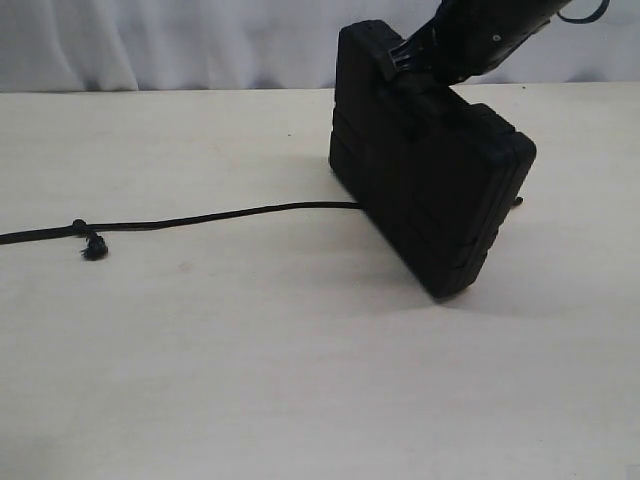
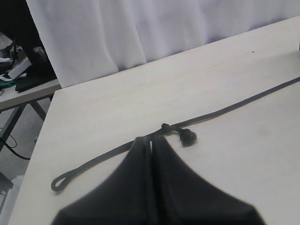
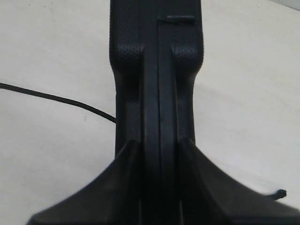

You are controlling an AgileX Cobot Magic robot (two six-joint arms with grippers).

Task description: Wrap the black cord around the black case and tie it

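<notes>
The black case (image 1: 430, 190) stands tilted on its lower edge on the pale table, handle end up. My right gripper (image 1: 405, 62) comes in from the upper right and is shut at the case's top edge; in the right wrist view its fingers (image 3: 129, 159) hold the case's handle. The black cord (image 1: 220, 217) lies on the table from the left edge to the case's base, with a frayed knot (image 1: 93, 248). A short cord tail (image 1: 517, 203) shows on the case's far side. My left gripper (image 2: 151, 139) is shut, and the cord (image 2: 225, 110) lies on the table beyond its tips beside the knot (image 2: 187, 136).
The cord's looped end (image 2: 58, 183) lies near the table's left edge (image 2: 44, 136), past which the floor and clutter show. A white curtain (image 1: 160, 40) hangs behind the table.
</notes>
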